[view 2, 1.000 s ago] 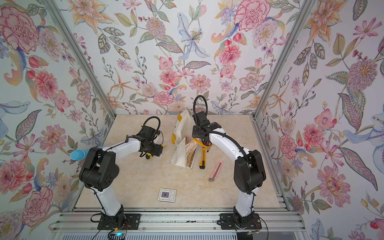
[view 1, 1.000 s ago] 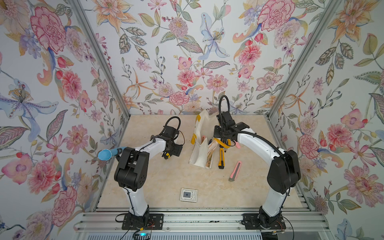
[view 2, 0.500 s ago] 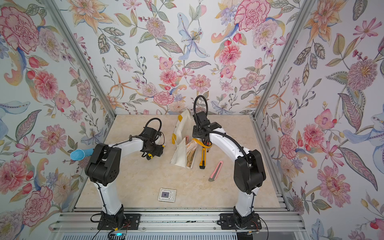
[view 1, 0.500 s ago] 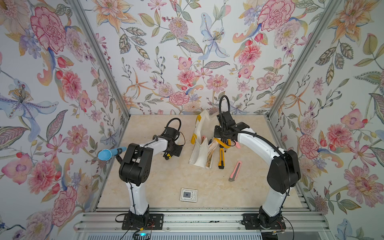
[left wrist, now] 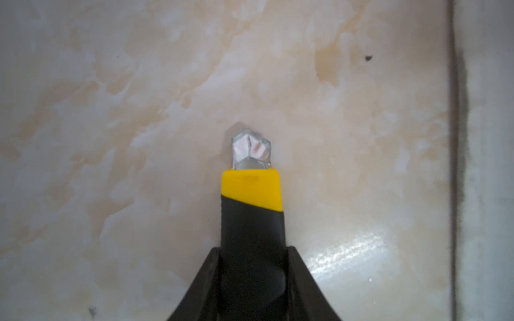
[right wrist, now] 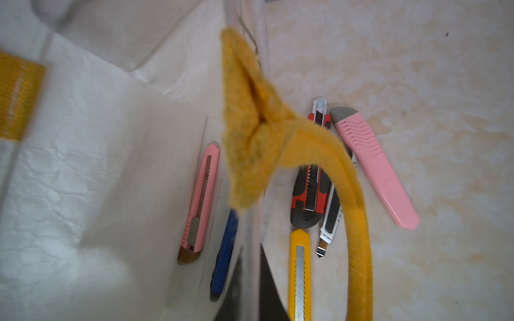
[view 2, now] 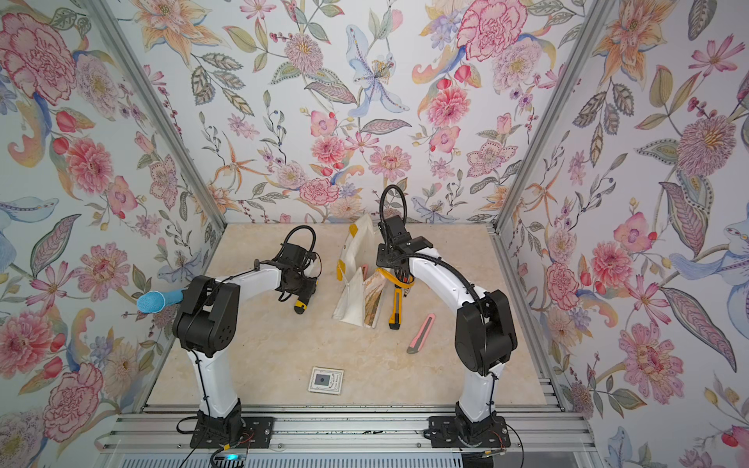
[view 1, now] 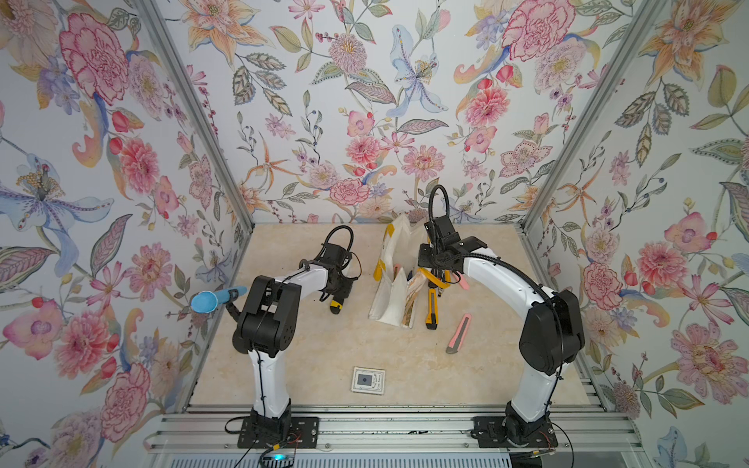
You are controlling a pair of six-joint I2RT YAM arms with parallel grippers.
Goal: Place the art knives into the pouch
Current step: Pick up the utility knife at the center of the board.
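Art knife (left wrist: 251, 216): black body, yellow collar, short silver blade stub past the collar. You have it in the left gripper (left wrist: 252, 258), fingers (left wrist: 211, 280) pressed on either side of the black body, with the blade end sticking out beyond the fingertips. In both top views the other end shows (view 1: 335, 308), black with a yellow band. It may still be touching the tabletop (left wrist: 111, 111); the view does not settle it.

Pouch (view 1: 389, 302): off-white, standing open between your two grippers and near the left one, with its plain wall facing it. The right gripper (right wrist: 250, 291) is closed on the pouch rim beside the yellow rope handle (right wrist: 357, 222).

Inside the pouch, under the right gripper: a pink snap-off knife (right wrist: 201, 197) and a blue knife (right wrist: 225, 255).

On the tabletop just outside that wall: a red-and-black knife (right wrist: 310, 189), a silver-and-black knife (right wrist: 329, 219), a yellow knife (right wrist: 299, 272) and a larger pink knife (right wrist: 372, 166).
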